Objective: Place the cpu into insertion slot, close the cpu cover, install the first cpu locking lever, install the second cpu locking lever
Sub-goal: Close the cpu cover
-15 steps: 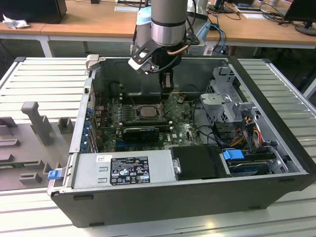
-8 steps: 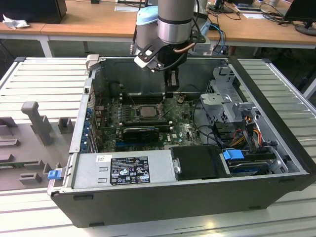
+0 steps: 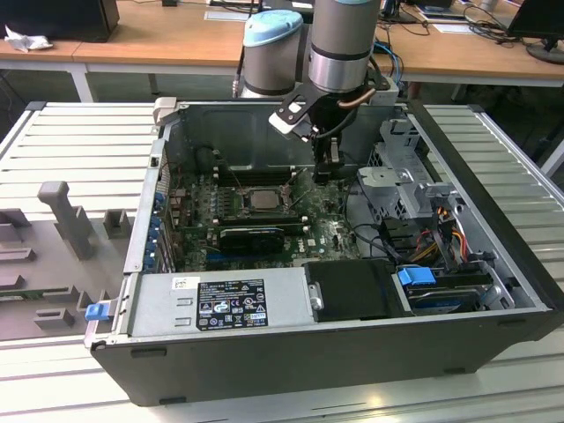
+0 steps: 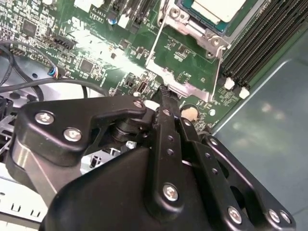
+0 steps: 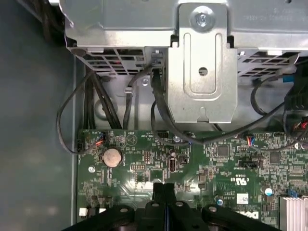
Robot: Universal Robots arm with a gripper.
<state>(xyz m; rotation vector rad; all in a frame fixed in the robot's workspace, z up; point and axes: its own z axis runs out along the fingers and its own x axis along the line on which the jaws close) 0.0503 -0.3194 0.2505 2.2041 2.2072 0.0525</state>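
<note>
One grey-and-blue arm (image 3: 339, 44) reaches into one open black computer case (image 3: 308, 361) lying on a ribbed grey metal table (image 3: 70, 132). It carries one gripper (image 3: 328, 178) with two flat black fingers. In the first wrist view the gripper (image 5: 163, 190) has them pressed together with only a thin seam between, and nothing is held.

One cpu (image 3: 262, 199) - a thin square with a pale, matt metallic face - lies flat in the one insertion slot (image 3: 284, 204), whose grey metal rim sits on the green circuit board (image 3: 326, 233). The one cpu cover (image 4: 192, 90), a thin silver-grey frame, stands swung open off the socket, and green board shows through its large window.

In the second wrist view the gripper (image 4: 164, 91) has its closed tip right at the cover's free edge; I cannot tell whether they touch. The cpu (image 4: 216, 8) lies beyond the cover's far side, apart from the tip. In the exterior view the gripper hangs near the cpu, toward the exterior view's right of it.

Also on the board are one round silver coin battery (image 5: 112, 156) and one long black expansion card (image 3: 256, 236). One folded sheet-metal drive bracket (image 5: 202, 72) stands by the board's edge, with two blue plastic tabs (image 3: 97, 310) on the case.
</note>
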